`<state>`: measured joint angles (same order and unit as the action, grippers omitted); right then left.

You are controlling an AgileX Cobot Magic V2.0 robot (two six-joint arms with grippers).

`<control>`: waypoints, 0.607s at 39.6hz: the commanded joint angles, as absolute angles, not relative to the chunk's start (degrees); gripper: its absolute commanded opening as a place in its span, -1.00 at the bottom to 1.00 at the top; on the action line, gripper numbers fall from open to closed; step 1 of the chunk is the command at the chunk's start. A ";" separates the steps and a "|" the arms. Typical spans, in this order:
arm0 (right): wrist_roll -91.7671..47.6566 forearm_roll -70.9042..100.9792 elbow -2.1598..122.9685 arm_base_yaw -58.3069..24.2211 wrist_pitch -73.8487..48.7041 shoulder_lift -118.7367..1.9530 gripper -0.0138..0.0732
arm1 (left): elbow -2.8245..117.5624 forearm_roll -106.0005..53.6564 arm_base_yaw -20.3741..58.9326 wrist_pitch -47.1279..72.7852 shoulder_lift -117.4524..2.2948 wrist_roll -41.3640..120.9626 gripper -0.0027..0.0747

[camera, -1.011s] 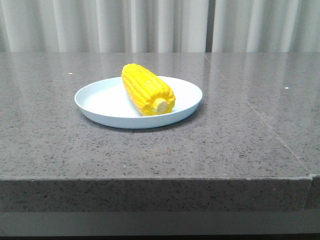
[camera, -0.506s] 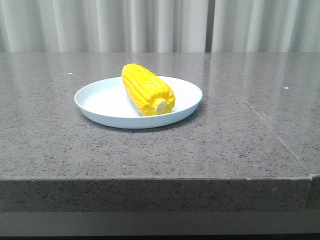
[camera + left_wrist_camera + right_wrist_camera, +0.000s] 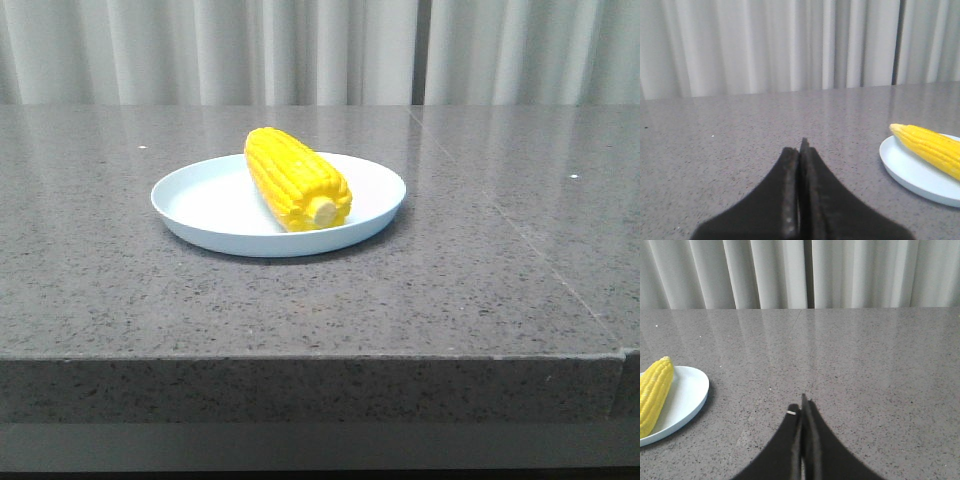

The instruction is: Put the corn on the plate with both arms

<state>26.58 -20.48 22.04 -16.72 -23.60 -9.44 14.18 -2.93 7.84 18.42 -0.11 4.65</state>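
Granite surface (image 3: 300,300): corn (image 3: 297,179) sits on plate (image 3: 200,205), left tool (image 3: 800,150) and right tool (image 3: 803,407) shut and well apart, so just keep clear.

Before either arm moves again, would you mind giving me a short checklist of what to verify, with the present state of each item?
1. Corn lies on the plate: ok.
2. Corn inside the rim, no overhang: ok.
3. Plate flat on the table, away from its front edge: ok.
4. Left tool shut, holding nothing, beside the plate: ok.
5. Right tool shut, holding nothing, beside the plate: ok.
6. Corn steady against rolling: cannot tell.
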 commanded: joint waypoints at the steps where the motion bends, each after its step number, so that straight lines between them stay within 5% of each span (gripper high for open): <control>1: 26.49 -21.90 23.50 -16.31 -18.86 -10.19 -0.84 | 12.34 -2.46 5.80 12.80 1.35 4.68 -0.98; 24: 26.49 -21.90 23.44 -16.31 -18.87 -10.13 -0.84 | -1.76 -2.34 2.46 4.61 1.34 4.68 -0.98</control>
